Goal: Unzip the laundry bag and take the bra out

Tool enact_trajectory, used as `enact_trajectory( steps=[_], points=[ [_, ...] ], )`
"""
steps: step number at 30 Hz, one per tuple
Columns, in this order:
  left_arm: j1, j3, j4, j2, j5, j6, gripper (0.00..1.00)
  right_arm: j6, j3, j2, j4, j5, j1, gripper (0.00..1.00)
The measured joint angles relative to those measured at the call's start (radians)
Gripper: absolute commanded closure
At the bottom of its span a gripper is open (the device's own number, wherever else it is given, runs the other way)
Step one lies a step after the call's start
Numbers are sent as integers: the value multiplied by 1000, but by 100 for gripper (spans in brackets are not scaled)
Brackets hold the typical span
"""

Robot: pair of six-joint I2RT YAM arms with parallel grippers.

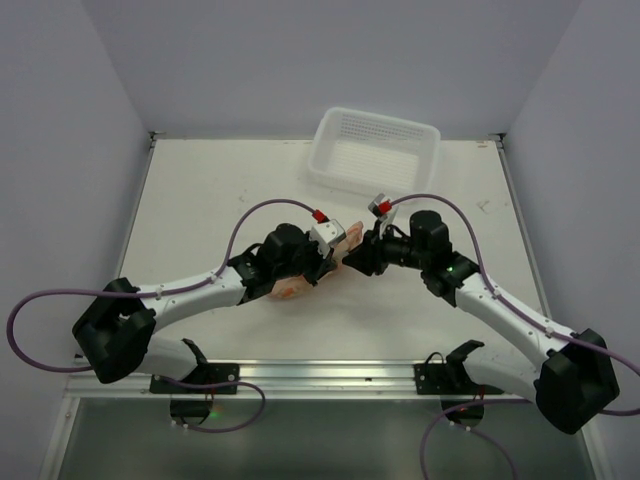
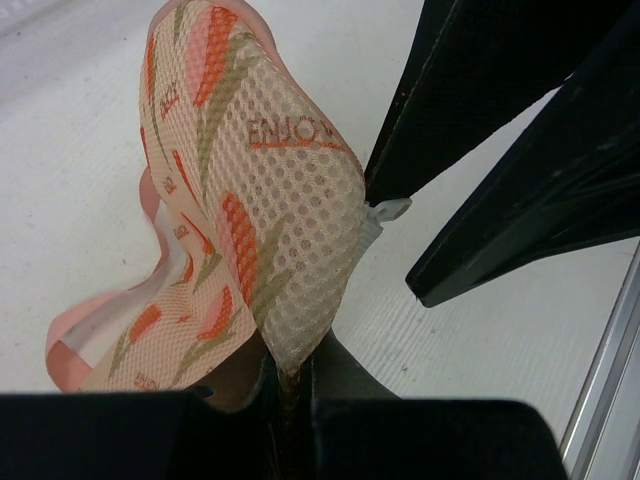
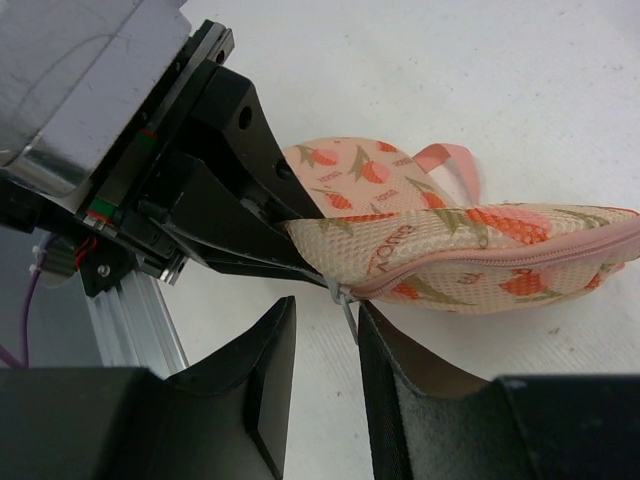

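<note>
The laundry bag (image 1: 290,288) is a peach mesh pouch with red-orange prints, lifted off the table mid-table. My left gripper (image 1: 322,262) is shut on one end of it; in the left wrist view the mesh (image 2: 260,200) is pinched between the jaws (image 2: 288,365). My right gripper (image 3: 325,315) is open at the same end. The white zipper pull (image 3: 345,300) hangs between its fingers, against the right one. The pink zipper (image 3: 500,258) is closed along the bag (image 3: 480,235). The bra is hidden.
A white plastic lattice basket (image 1: 375,117) stands at the back of the table, right of centre. An aluminium rail (image 1: 320,375) runs along the near edge, and shows in the right wrist view (image 3: 130,320). White walls enclose the table.
</note>
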Motion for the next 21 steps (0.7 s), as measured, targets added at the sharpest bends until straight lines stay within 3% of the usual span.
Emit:
enact_trajectory(
  steps=[8, 15, 21],
  points=[
    [0, 0, 0, 1, 0, 0, 100, 1, 0, 22, 3, 2, 0, 72],
    [2, 0, 0, 2, 0, 0, 100, 2, 0, 26, 8, 10, -4, 99],
    [6, 0, -2, 2, 0, 0, 100, 5, 0, 32, 10, 15, -4, 100]
  ],
)
